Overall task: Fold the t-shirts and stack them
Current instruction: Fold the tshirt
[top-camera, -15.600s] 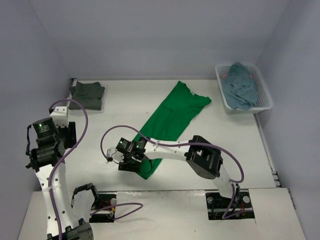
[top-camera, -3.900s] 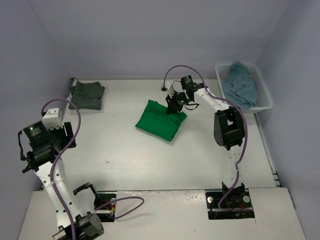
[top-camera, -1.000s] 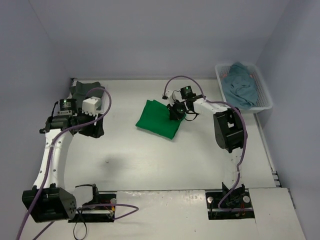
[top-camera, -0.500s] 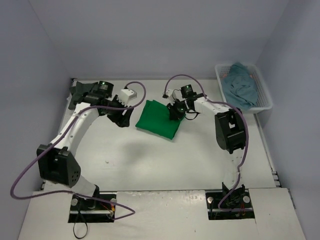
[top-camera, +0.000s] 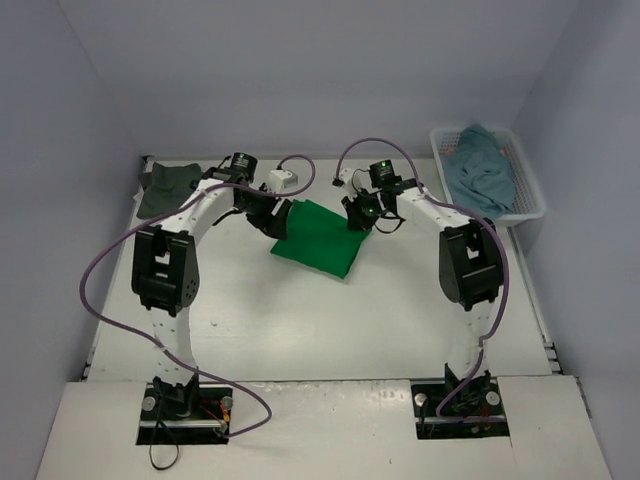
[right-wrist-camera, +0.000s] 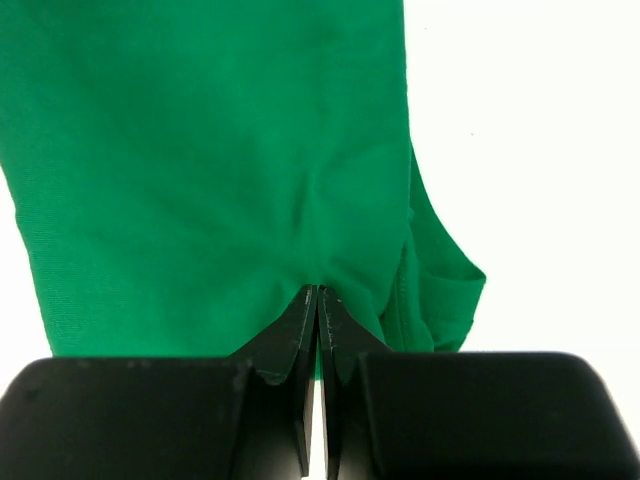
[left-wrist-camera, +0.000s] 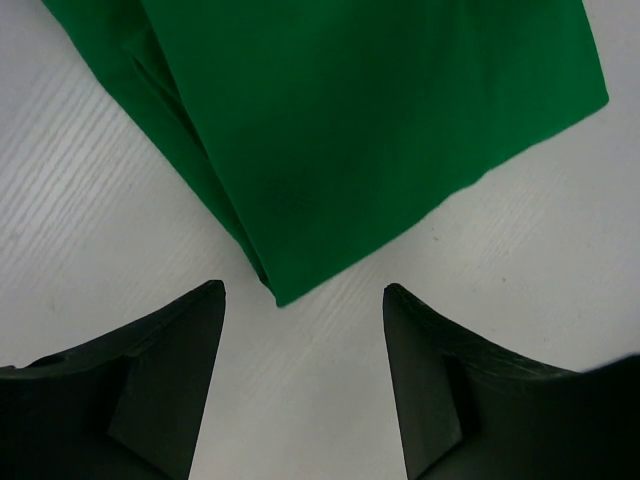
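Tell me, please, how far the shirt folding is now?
Done: dark grey-green shirt lies folded far left. In hand: green shirt, folded small; right gripper shut just above its edge, left gripper open at its corner. Left: stacking it, and the teal shirt in the basket.

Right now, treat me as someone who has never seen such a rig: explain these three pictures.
Two robot arms with two-finger grippers are bolted at a table's near edge. One picture looks down from above and behind them; the other two come from wrist cameras. On the table lie a folded green t-shirt, a folded dark grey-green t-shirt at far left, and a white mesh basket holding a teal-blue t-shirt. The right gripper is shut, holding nothing, just above the green shirt's edge. The left gripper is open at another corner, holding nothing.
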Robot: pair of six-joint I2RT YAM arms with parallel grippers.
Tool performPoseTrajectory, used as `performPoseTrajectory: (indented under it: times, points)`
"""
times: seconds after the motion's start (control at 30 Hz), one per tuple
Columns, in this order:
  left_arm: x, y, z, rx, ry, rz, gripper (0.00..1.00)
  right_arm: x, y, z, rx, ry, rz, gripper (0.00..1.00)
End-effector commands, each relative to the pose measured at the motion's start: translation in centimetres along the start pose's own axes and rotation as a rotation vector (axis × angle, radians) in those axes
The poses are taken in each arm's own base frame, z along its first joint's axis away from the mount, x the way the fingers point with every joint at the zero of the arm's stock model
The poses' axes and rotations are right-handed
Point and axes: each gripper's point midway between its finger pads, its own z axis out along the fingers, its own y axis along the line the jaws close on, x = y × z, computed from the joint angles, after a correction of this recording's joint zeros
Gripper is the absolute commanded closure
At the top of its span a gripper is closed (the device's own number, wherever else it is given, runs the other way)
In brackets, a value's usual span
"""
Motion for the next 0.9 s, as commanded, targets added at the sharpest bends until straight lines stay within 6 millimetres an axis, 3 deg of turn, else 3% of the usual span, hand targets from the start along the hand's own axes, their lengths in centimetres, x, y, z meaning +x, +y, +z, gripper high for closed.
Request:
performPoseTrajectory:
  times: [0.0, 0.13, 0.5, 0.73, 0.87]
  points:
    - [-4.3, -1.0, 0.2, 0.055, -0.113, 0.052, 0.41, -2.6, -0.9, -2.2, 0.046, -0.053, -0.032, 1.00]
    - [-3.8, -1.3, 2.7, 0.084, -0.087, 0.055, 0.41, -1.4, -1.1, -0.8, 0.033, -0.022, -0.023, 1.00]
    - [-1.9, -1.3, 6.4, 0.115, -0.041, 0.026, 0.42, 0.8, -2.1, 2.3, 0.021, 0.038, 0.008, 1.00]
    - [-0.6, -1.3, 6.7, 0.089, -0.007, 0.035, 0.45, 2.0, -3.3, 3.3, 0.059, 0.078, 0.033, 0.98]
    - [0.2, -1.7, 6.8, 0.102, 0.005, 0.017, 0.52, 1.3, -4.0, 2.6, 0.093, 0.065, 0.046, 0.94]
